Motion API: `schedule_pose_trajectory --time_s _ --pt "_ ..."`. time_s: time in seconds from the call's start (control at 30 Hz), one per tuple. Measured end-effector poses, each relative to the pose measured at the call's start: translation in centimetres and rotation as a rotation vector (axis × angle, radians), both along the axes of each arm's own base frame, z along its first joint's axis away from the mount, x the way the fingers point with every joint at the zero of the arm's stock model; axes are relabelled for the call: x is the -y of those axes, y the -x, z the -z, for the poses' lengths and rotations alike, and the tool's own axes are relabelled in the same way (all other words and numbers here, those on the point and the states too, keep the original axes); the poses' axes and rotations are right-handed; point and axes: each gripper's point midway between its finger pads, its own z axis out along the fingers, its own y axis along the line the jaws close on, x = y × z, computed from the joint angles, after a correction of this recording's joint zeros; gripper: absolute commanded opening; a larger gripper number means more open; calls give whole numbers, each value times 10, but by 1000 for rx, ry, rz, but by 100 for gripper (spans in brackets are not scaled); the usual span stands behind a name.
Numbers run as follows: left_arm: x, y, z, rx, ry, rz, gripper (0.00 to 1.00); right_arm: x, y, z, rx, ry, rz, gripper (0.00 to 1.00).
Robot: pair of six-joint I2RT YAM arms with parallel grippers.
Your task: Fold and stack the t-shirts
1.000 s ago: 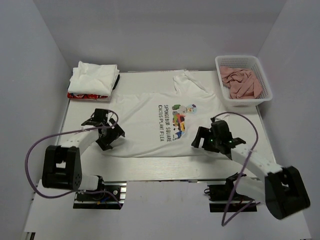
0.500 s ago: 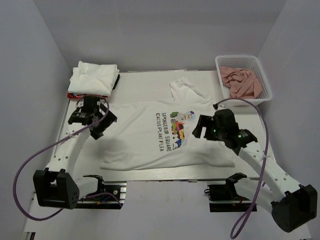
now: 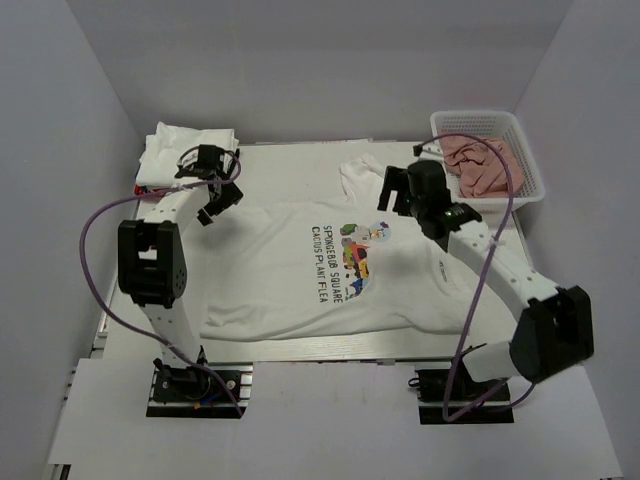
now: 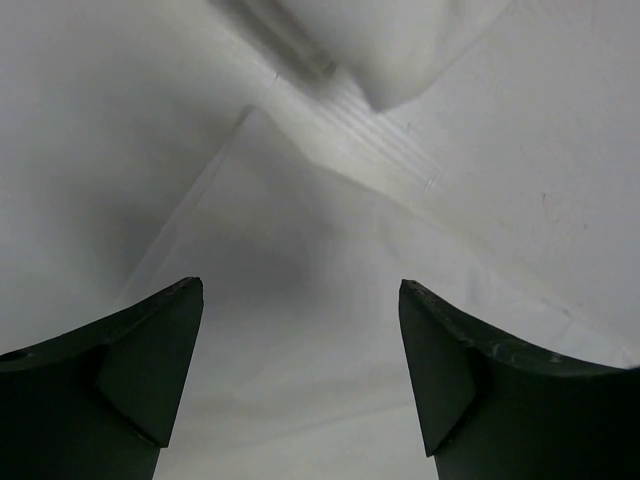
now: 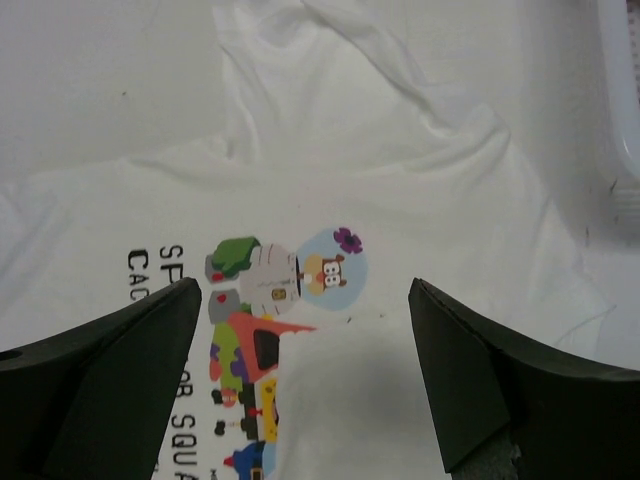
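The left gripper [image 3: 214, 193] stands over at the far left with its jaws spread wide and nothing between them. It hangs over the left edge of the large white short-sleeved t-shirt with the colourful cartoon print and dark lettering [image 3: 290, 285], just near of the folded stack of white t-shirts [image 3: 187, 152]. The right gripper [image 3: 402, 186] is spread just as wide and also holds nothing. It is poised above the far right part of the spread shirt, close to the print. Neither pair of fingertips actually presses the cloth. The printed shirt lies flat in the middle of the white table [image 3: 290, 158], its long axis running left to right. The lines of lettering run far to near with the tops of the letters turned right, so the neck end points right and the hem left. One sleeve is rumpled up at the far edge. The folded stack sits in the far left corner on something red and dark that peeks out beneath it. At the far right stands a white plastic slotted basket [image 3: 532, 190] holding salmon-pink cloths [image 3: 482, 166]. The overhead view alone gives this whole layout. The right wrist view brings the cartoon figures and the creased far sleeve up close between its dark fingers [image 5: 120, 370], with a sliver of the basket's rim at its right edge. The left wrist view shows a corner of the white shirt, bare table around it and part of another white cloth at the top.
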Motion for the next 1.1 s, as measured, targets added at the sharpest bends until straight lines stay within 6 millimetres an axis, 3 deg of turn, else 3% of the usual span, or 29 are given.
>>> schedule_pose_trajectory --time_s 0.1,0.2,0.43,0.57,0.7,0.87,0.97,1.1 --pt "-3 -27 6 3 -31 -3 87 -3 -25 0 -6 47 21 90" --pt "-6 -46 13 5 -61 -18 87 0 -36 7 -23 84 36 90" --pt "-6 -45 59 -90 -85 -15 84 9 -45 31 -88 141 54 90" --pt "-8 -45 64 -106 -99 -26 73 16 -50 34 -100 161 72 90" --pt "-9 -46 66 -122 -103 -38 43 19 -59 33 -98 159 83 90" --pt "-7 -53 65 -123 -97 -33 30 17 -78 32 -91 171 74 90" --pt "-8 -52 66 -127 -96 -27 36 8 -101 30 -73 178 53 90" --pt "-8 -52 65 -130 -91 -14 65 -7 -144 29 -35 192 31 90"
